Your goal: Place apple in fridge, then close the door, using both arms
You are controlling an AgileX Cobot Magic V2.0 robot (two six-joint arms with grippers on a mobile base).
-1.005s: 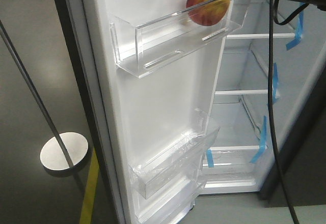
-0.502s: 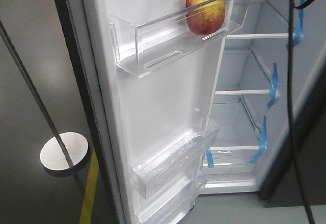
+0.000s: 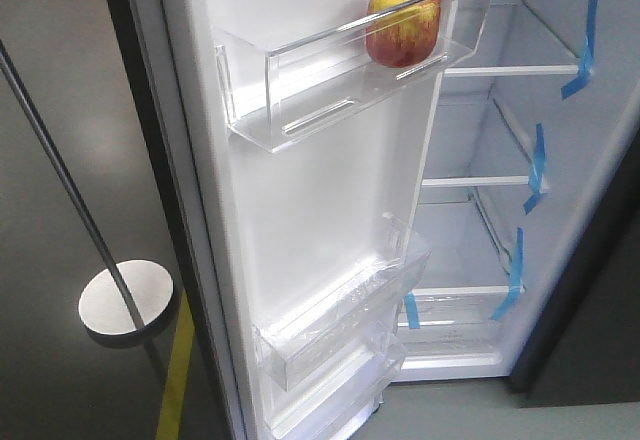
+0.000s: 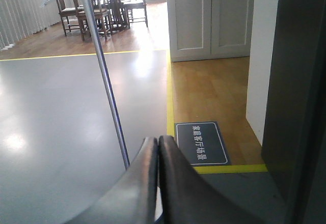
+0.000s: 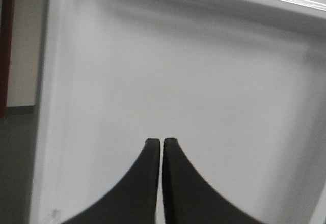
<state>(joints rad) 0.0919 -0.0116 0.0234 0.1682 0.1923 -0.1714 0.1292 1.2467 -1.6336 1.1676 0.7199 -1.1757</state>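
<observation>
As I read the front-facing camera, the small round red apple with a yellow patch (image 3: 402, 26) sits in the upper clear plastic bin (image 3: 300, 90) on the white inner face of the tall dark grey door (image 3: 310, 210), near the bin's right end. The door stands wide open. Beside it the dark grey fridge with its white interior (image 3: 465, 140) shows glass shelves edged with blue tape strips (image 3: 540, 165). To the left a thin metal pole on a round flat base (image 3: 125, 300) stands on the grey floor, near a yellow floor line (image 3: 175, 380). On the left wrist camera, my left fingers (image 4: 147, 165) are pressed together with nothing between them. They hang above grey floor, with the pole and a dark floor sign with white characters (image 4: 201, 142) ahead. On the right wrist camera, my right fingers (image 5: 150, 170) are all but touching, only a hairline slit at the tips. They hold nothing and face a blurred white surface.
</observation>
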